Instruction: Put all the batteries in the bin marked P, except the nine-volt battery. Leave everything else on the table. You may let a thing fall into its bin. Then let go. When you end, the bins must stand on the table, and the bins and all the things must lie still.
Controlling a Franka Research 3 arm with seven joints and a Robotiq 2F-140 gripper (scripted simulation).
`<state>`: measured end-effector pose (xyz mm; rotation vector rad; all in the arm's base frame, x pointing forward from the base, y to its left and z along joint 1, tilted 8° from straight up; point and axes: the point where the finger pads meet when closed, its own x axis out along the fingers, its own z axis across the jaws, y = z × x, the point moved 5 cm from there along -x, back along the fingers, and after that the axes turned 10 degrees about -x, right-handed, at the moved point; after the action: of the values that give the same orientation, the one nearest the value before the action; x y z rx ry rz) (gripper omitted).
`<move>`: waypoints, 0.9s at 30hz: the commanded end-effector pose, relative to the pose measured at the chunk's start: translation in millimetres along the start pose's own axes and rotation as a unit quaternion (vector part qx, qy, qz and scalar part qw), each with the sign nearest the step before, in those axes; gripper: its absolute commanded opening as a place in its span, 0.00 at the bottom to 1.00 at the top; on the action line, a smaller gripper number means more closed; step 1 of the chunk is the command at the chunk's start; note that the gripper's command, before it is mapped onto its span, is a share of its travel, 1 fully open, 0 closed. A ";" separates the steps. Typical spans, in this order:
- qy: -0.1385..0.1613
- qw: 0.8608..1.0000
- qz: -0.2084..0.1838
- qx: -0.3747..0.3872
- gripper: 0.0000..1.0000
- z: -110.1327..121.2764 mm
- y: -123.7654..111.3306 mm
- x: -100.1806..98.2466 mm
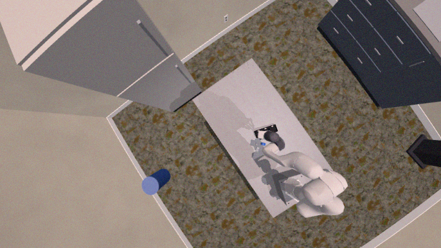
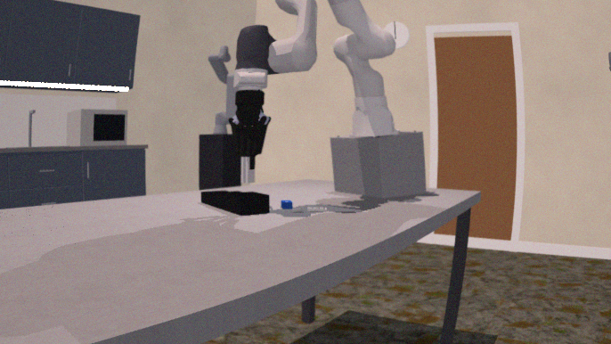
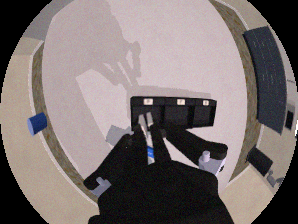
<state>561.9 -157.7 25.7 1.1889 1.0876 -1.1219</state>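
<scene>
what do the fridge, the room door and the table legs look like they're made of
Fridge: probably painted or brushed metal, satin grey, with a soft sheen and bar handles. Room door: looks like wood, matte brown, perhaps veneer, from its faint speckled tone. Table legs: dark and smooth, maybe painted metal; plastic isn't ruled out.

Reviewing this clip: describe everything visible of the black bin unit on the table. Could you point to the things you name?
The black bin unit (image 1: 275, 128) (image 2: 254, 206) (image 3: 165, 101) is long, low and box-shaped, plastic-looking, with three open compartments in a row, each under a small white label whose letter is hard to read. It sits upright on the table (image 1: 251, 77) (image 2: 223, 258) (image 3: 175, 50), apart from a blue item (image 1: 263, 144) (image 2: 286, 204) (image 3: 150, 151). The tool (image 2: 248, 182) (image 3: 146, 119) partly hides one end compartment; contact and contents cannot be made out.
</scene>
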 end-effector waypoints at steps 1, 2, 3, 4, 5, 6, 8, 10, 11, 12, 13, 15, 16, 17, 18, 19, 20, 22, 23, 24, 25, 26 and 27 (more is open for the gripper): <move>0.001 1.000 -0.002 0.000 0.05 -0.4 -1.7 0.1; 0.001 1.000 -0.002 0.000 0.05 -0.4 -1.7 0.1; 0.001 1.000 -0.002 0.000 0.05 -0.4 -1.7 0.1; 0.001 1.000 -0.002 0.000 0.05 -0.4 -1.7 -8.2; 0.001 1.000 -0.002 0.000 0.05 -0.4 -1.7 -16.5; 0.001 1.000 -0.002 0.000 0.05 -0.4 -1.6 -24.9; 0.001 1.000 -0.002 0.000 0.05 -0.3 -1.6 -41.5; 0.001 1.000 -0.002 0.000 0.05 -0.3 -1.5 -58.2; 0.001 1.000 -0.002 0.000 0.05 -0.3 -1.5 -66.5; 0.001 1.000 -0.002 0.000 0.05 -0.3 -1.5 -66.5; 0.001 1.000 -0.002 0.000 0.05 -0.3 -1.5 -66.5; 0.001 1.000 -0.002 0.000 0.05 -0.2 -1.4 -83.2; 0.001 1.000 -0.002 0.000 0.05 -0.2 -1.4 -91.5; 0.001 1.000 -0.002 0.000 0.05 -0.2 -1.3 -99.9; 0.001 1.000 -0.002 0.000 0.05 -0.2 -1.3 -108.2; 0.001 1.000 -0.002 0.000 0.05 -0.2 -1.3 -110.6; 0.001 1.000 -0.002 0.000 0.05 -0.2 -1.3 -110.6; 0.001 1.000 -0.002 0.000 0.05 -0.2 -1.3 -110.6; 0.001 1.000 -0.002 0.000 0.05 -0.2 -1.3 -110.6; 0.001 1.000 -0.002 0.000 0.05 -0.2 -1.3 -110.6; 0.001 1.000 -0.002 0.000 0.05 -0.2 -1.3 -110.6; 0.001 1.000 -0.002 0.000 0.05 -0.2 -1.3 -110.6; 0.001 1.000 -0.002 0.000 0.05 -0.2 -1.3 -110.6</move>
<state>552.8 -151.6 138.2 1.1961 1.0705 -1.1159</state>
